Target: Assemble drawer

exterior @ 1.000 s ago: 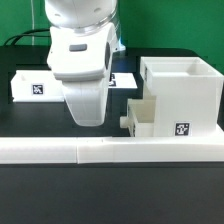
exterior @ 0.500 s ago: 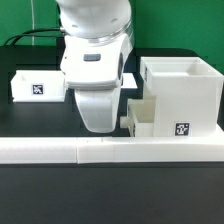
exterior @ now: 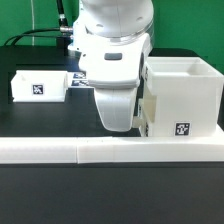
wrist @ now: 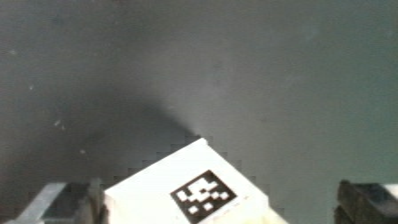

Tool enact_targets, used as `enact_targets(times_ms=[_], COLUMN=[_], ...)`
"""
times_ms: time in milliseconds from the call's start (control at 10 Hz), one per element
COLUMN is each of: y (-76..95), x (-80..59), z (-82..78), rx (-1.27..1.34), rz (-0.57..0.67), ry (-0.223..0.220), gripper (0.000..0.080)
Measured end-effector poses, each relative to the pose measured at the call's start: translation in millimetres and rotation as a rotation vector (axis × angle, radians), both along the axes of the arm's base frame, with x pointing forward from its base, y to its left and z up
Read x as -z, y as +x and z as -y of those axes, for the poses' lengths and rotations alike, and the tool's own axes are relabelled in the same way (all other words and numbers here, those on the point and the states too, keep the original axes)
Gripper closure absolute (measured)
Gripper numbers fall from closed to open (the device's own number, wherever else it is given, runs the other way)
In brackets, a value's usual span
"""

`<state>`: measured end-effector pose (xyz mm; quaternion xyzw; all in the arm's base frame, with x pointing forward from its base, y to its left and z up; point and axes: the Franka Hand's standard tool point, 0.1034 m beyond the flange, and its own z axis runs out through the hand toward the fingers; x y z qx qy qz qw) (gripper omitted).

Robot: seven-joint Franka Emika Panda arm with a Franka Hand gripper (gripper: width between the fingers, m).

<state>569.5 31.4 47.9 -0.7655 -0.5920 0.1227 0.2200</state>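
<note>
Shows a black table (exterior: 40, 200) with a white robot arm (exterior: 115, 60) at centre, overlapping the edge of the tall open-fronted casing (exterior: 185, 95) on the exterior view's right, with a loose tagged tray (exterior: 40, 85) well apart on the left and a long low wall (exterior: 60, 150) in front. From the wrist, shows the gripper (wrist: 210, 205) spread wide, fingers (wrist: 368, 203) either side of a tagged white corner (wrist: 196, 185) of some drawer part, gripping nothing.

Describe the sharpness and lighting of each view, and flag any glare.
Exterior view: fairly sharp, evenly lit, the white arm and the casing bright with little surface detail. Wrist view: soft and grainy, a pale hazy patch on the dark table near a blurred tagged white part.
</note>
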Motion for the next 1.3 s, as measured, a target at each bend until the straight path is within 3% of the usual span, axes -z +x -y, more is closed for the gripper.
enact_targets(times_ms=[100,500,800,1100,1300], y=[-0.2,-3.0,-4.4,-42.4,-72.8], x=[0.6,2.1,-15.8,-26.3,-16.9], z=[2.9,46.9,66.0,68.0,65.8], rx=[-0.016,-0.093,-0.091,-0.066,-0.044], rz=[0.003,0.022,0.088,0.206,0.221], ry=[0.008,0.058,0.041,-0.01,-0.019], gripper=[0.0151,0.0151,0.0151,0.0151,0.0151])
